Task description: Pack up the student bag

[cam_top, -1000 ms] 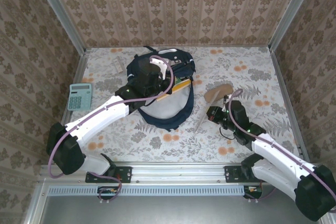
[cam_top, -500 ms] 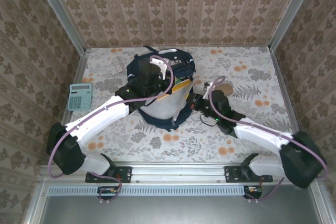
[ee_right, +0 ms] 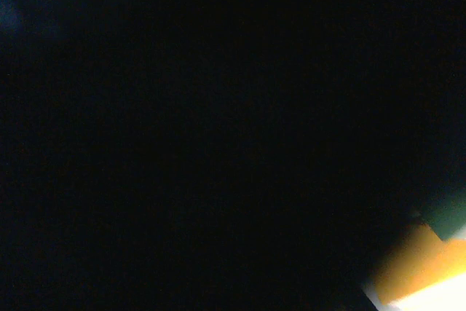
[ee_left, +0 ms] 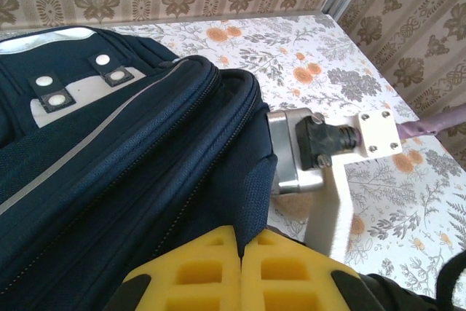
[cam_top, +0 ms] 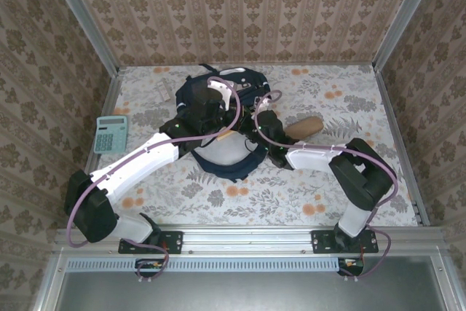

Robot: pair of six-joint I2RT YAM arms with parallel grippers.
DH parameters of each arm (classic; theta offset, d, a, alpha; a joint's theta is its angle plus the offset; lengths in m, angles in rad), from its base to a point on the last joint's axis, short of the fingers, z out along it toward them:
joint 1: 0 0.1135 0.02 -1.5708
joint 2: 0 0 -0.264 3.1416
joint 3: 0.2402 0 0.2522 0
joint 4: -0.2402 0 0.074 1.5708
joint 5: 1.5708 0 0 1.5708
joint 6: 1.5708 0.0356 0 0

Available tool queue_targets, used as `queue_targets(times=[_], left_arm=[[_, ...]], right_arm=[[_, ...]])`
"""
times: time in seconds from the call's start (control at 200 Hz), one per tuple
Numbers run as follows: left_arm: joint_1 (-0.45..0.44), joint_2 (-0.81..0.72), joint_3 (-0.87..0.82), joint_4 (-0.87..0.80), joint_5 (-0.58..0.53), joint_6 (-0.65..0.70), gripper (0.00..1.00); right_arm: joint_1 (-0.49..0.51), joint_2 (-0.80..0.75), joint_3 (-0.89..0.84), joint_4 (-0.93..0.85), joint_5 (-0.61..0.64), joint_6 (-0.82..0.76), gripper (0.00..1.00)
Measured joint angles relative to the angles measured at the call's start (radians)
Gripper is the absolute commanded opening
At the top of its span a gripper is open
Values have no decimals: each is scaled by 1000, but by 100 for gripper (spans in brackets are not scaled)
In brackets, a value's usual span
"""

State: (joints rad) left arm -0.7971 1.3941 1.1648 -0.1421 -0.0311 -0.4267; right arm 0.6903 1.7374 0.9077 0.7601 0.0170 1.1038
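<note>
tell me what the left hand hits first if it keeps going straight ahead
Probably the student bag: the shut left hand points straight at its navy fabric, close ahead, though depth is unclear.

The student bag (cam_top: 191,92) lay on the flowered table (cam_top: 328,180), in the far middle part of it. It was a big navy-blue fabric backpack with a thin pale stripe, dark zips and a grey-white patch carrying round studs. Its mouth faced the near edge and stood open, pale inside.
</note>
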Motion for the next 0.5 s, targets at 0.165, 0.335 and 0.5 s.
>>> queue_targets(times=[0.165,0.335,0.5], left_arm=[[1,-2,0,0,0,0,2],[0,-2,0,-1,1,0,2],[0,-2,0,-1,2,0,2]], right_arm=[[3,37,-14,27,40,3,0],[18,77,-108,52,93,10,6],[68,138,-185,99,117,24,33]])
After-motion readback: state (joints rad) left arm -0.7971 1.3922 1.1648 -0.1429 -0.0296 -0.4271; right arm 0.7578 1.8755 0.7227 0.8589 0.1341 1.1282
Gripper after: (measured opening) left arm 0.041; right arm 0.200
